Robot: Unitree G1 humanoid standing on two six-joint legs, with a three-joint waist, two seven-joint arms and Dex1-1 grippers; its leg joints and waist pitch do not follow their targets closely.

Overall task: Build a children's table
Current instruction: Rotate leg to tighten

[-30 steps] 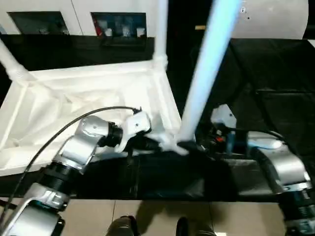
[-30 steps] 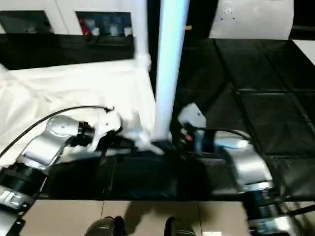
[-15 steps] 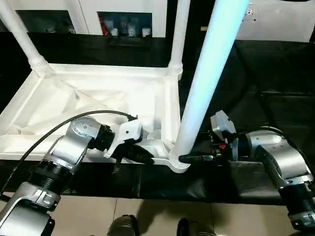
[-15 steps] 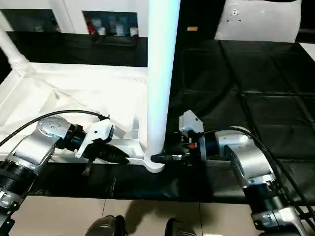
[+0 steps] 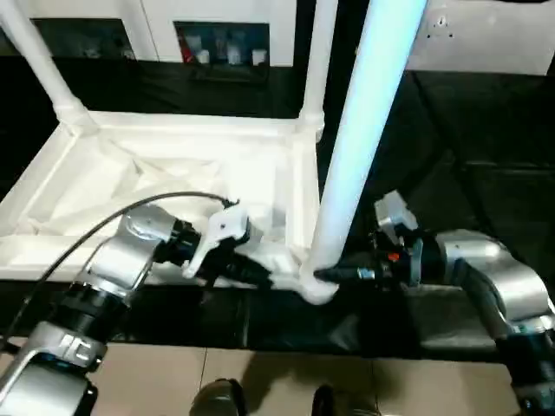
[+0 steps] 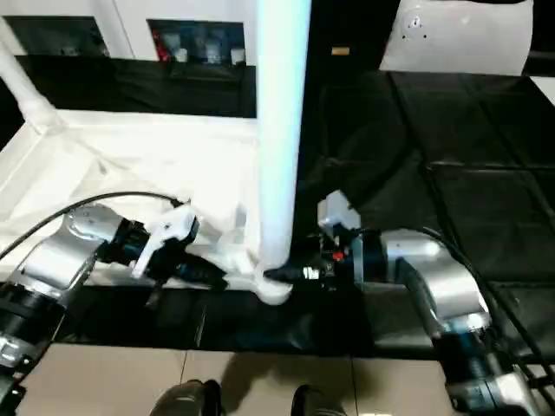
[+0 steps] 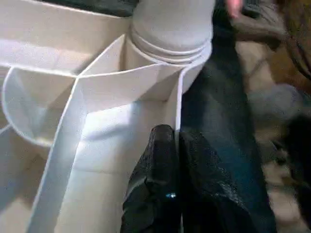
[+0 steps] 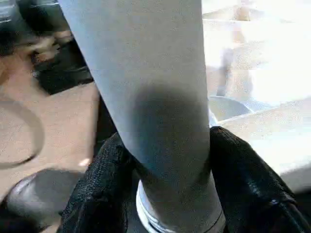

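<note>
Tabletop (image 5: 130, 182) ribbed white plastic | left fingers (image 7: 165, 160) pinch its thin rim | right fingers (image 8: 243, 174) clamp round tapered leg (image 5: 355, 147)

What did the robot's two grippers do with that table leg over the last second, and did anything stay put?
The right gripper has closed its fingers around the base of the near leg, gripping it just above the corner socket. The left gripper stays shut on the rim of the upturned table top. The leg stays upright in its socket, and the two far legs still stand.
</note>
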